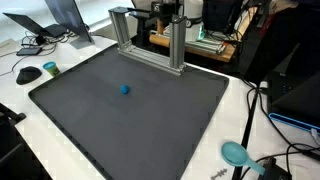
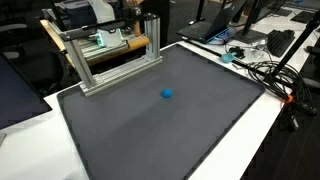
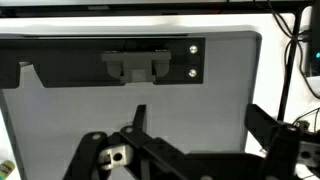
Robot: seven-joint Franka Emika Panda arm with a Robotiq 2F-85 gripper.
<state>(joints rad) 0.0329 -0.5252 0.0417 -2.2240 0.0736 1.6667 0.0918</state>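
Spread wide and empty, the gripper (image 3: 185, 140) hung over a grey mat (image 3: 60, 110); a blue ball (image 1: 124, 89) lay near its middle, a metal frame (image 1: 178, 45) along one edge.

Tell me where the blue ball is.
In both exterior views the blue ball sits alone near the middle of the dark mat, in front of the aluminium frame.

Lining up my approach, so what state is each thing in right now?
claw: open, empty.
blue ball: lying loose on the mat, nothing touching it.
metal frame: standing upright at the mat's edge.
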